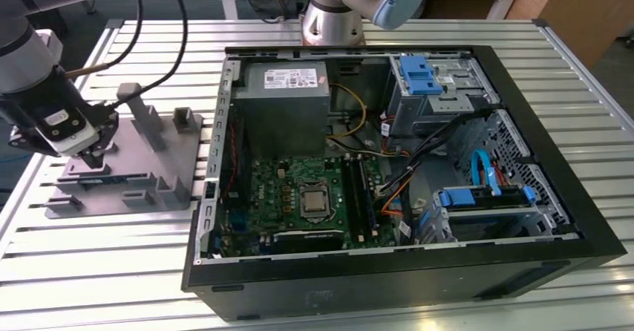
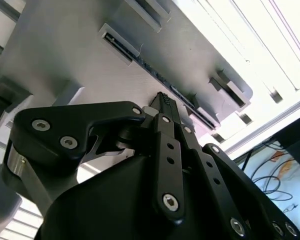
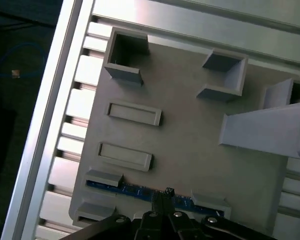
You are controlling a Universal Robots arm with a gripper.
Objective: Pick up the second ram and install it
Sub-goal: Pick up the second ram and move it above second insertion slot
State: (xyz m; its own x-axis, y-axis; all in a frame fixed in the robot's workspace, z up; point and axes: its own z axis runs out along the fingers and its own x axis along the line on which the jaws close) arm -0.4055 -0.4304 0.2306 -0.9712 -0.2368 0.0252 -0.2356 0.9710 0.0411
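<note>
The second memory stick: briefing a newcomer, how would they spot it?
At the exterior view's left, beside the computer case, sits a grey tray. The memory stick stands on edge in its slot at the gripper: thin, bluish, unlike the grey posts.

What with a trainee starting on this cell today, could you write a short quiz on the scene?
1. Where does the second ram lie? A) in a slot of the grey tray; B) inside the computer case; C) held high in the air.
2. True or false: the gripper hangs over the computer case.
3. Fill in: the grey tray stands to the exterior view's ___ of the computer case.
Key: 1 A; 2 false; 3 left.
</note>
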